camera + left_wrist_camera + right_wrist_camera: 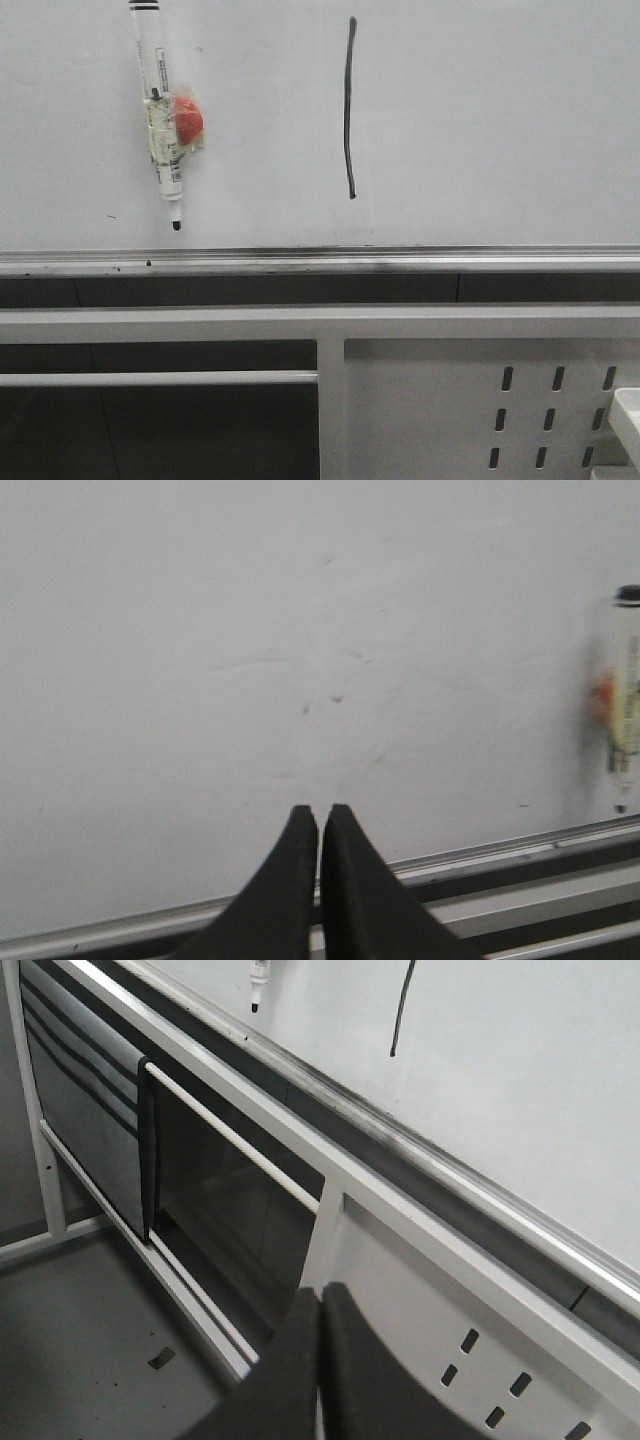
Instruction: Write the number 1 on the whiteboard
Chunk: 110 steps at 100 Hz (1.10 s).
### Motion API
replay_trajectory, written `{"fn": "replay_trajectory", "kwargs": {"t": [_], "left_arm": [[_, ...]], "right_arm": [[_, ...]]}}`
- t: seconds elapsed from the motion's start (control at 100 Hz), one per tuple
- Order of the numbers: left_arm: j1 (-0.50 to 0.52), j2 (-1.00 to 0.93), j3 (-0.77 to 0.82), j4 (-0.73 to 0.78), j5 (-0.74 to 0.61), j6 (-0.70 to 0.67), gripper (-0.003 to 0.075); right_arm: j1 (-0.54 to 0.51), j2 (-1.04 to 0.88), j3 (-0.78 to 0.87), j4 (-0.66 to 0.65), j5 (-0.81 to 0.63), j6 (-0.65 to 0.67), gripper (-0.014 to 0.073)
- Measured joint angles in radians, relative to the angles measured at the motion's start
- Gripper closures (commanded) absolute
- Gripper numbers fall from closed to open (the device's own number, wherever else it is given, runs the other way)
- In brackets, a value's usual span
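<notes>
While pen [160, 110] hangs left, number 1 [349, 108] mid-whiteboard [500, 120]

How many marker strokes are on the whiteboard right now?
1. A single black stroke runs nearly vertically on the whiteboard, right of the marker stuck to it. Board beyond the frame edges is unseen.

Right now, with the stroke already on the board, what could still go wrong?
The number 1 looks finished, so any brush across the whiteboard could smear it. The marker hangs uncapped, tip down, beside it; a knock might drop it or leave stray marks. Both the left gripper and right gripper are shut and empty.
</notes>
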<state>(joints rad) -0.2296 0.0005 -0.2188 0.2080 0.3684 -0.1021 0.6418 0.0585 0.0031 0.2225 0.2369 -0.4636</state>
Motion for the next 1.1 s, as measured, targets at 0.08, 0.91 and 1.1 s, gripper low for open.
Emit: {"fn": "replay_trajectory", "kwargs": {"t": [0.08,0.91,1.1], "left_arm": [[0.086,0.002,0.041,-0.026,-0.038,0.0,0.074],[0.258,-0.005,0.222,-0.145,-0.033,0.028,0.074],[0.258,-0.005,0.222,-0.145,-0.033,0.028,0.074]], "right_arm": [[0.0,0.0,0.0,0.0,0.0,0.002,0.0663],[0.0,0.0,0.001,0.0,0.002,0.002,0.0663],[0.0,0.0,0.001,0.0,0.002,0.002,0.0663]]}}
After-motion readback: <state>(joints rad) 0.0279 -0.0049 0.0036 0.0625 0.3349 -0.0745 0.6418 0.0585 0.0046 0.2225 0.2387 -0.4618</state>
